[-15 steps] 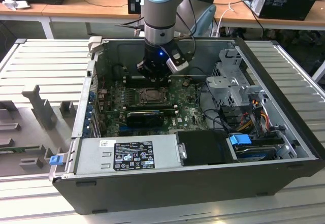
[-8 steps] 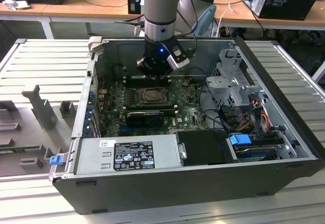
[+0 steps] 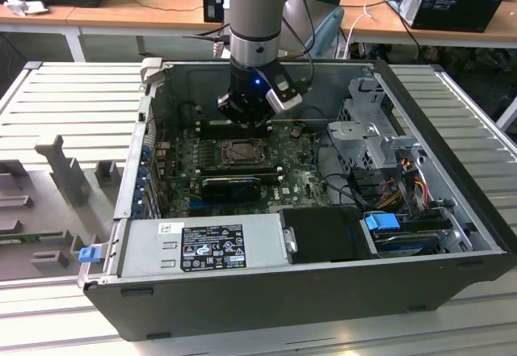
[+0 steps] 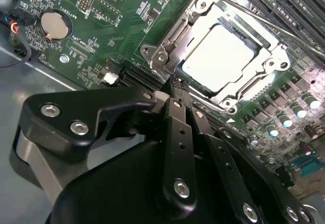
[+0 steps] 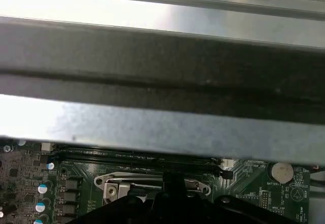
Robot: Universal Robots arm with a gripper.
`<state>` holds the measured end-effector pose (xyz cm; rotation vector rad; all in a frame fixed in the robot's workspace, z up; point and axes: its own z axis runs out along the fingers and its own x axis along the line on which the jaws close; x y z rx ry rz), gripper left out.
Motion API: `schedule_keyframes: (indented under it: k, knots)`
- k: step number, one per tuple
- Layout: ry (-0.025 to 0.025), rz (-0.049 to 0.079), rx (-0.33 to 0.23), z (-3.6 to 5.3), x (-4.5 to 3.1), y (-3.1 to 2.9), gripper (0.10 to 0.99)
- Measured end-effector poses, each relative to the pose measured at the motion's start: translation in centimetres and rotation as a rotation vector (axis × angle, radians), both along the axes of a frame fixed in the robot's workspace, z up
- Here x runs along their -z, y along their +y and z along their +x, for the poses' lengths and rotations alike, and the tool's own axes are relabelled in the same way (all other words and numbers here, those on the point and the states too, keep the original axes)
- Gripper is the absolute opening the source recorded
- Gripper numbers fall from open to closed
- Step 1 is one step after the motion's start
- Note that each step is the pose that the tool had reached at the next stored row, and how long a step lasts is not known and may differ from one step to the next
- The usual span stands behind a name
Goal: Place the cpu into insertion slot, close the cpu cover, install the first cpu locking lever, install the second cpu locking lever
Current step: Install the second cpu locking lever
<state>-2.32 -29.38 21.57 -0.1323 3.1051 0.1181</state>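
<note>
The open computer case lay on the slatted bench. On its green motherboard the cpu cover lay shut over the cpu seated in the insertion slot. The tool, fingers pressed together, hovered at the cover's far side.

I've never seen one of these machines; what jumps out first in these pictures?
An open computer case lies on its side, and the robot arm reaches down into it over the green motherboard. In the second wrist view, the black hand hovers beside the cpu cover, which lies closed around the pale cpu.
</note>
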Motion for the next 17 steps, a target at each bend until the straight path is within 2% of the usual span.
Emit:
schedule_keyframes:
  k: [2,7,10,17]
  knots:
    - [0.0002,0.0,0.0,-0.01,-0.04,-0.12,0.106]
    - [0.0001,0.0,0.0,0.0,-0.9,-0.13,0.106]
    - [0.0001,0.0,0.001,0.0,-0.95,-0.24,0.106]
    - [0.0,0.0,0.001,0.0,-0.95,-1.26,0.106]
